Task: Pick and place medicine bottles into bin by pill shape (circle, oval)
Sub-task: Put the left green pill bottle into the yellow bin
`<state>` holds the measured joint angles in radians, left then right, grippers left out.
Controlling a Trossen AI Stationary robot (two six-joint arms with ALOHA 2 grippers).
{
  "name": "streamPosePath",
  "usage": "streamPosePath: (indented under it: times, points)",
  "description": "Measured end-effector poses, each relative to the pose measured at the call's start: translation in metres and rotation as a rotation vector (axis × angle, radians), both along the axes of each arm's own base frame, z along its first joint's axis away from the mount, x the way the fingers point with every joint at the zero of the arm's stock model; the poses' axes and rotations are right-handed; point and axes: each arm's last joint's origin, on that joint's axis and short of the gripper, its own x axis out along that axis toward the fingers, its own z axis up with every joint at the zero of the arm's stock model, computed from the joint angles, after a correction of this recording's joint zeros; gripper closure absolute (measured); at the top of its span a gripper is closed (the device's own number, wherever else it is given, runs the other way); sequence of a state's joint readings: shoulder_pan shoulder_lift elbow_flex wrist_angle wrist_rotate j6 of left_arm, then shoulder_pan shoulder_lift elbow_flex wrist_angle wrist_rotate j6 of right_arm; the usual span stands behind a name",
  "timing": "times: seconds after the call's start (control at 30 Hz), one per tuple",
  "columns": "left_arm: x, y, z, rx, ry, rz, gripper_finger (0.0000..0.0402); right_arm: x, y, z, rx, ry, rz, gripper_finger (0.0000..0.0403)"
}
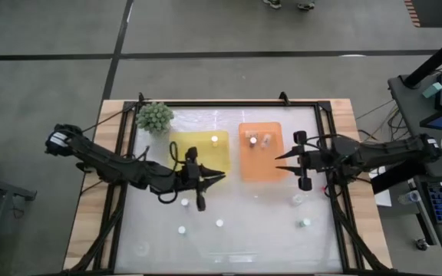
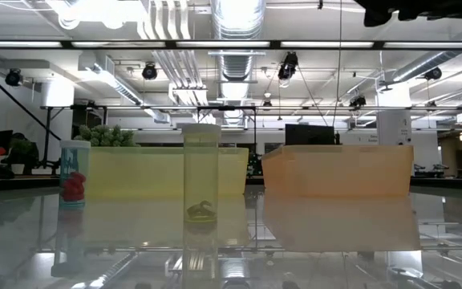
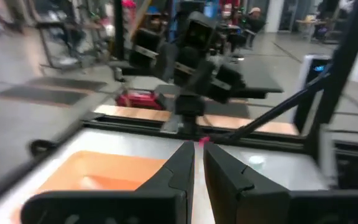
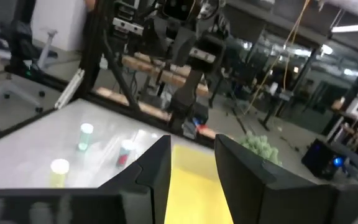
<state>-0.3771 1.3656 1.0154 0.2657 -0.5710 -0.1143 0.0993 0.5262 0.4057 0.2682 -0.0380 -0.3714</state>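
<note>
White tabletop [image 1: 236, 238] fills a dark frame, seen from above, with a grey workshop floor around it. At the table's far side, you have a yellow bin [image 1: 198, 153] on the left and an orange bin [image 1: 263, 162] on the right, just beside each other. A green spiky plant [image 1: 154, 116] sits by the yellow bin's far left corner.

One medicine bottle [image 1: 215, 139] already stands in the yellow bin, and more bottles [image 1: 259, 139] are in the orange bin. Loose bottles [image 1: 219, 223] are scattered on the near half of the table, some near the left arm, two [image 1: 305, 223] toward the right edge.

Your left gripper [image 1: 219, 175] hovers at the yellow bin's near edge with its fingers nearly pressed together and nothing visible between them. Your right gripper [image 1: 281, 159] hovers over the orange bin's right side with fingers spread apart, empty.

Both grippers look ready for a fresh pick. Judging from this, read the pill shape before committing: the table-level camera shows a clear bottle [image 2: 201, 197] close up, with a greenish pill at its bottom. Spread the left fingers, descend straight over a nearby bottle, and grip below the cap so it does not tip.
</note>
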Motion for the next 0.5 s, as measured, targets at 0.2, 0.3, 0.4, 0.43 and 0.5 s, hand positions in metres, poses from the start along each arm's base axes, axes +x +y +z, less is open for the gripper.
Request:
streamPosePath:
  times: [0.2,0.3,0.4,0.43,0.5]
  points:
    - [0.021,-0.011,0.017,-0.203,0.136,-0.088,0.0382,-0.017,-0.002,-0.008,-0.027,-0.096,0.005,0.0302]
    - [0.029,-0.015,0.022,-0.293,0.234,-0.061,0.0382,-0.027,-0.002,-0.013,-0.019,-0.199,0.021,0.0311]
    - [0.036,-0.021,0.023,-0.407,0.296,-0.047,0.0382,-0.032,-0.002,-0.021,0.008,-0.250,0.038,0.0323]
    - [0.038,-0.025,0.022,-0.444,0.309,-0.055,0.0382,-0.034,-0.002,-0.023,0.016,-0.264,0.040,0.0328]
    - [0.042,-0.035,0.019,-0.526,0.330,-0.079,0.0382,-0.036,-0.003,-0.026,0.034,-0.279,0.042,0.0336]
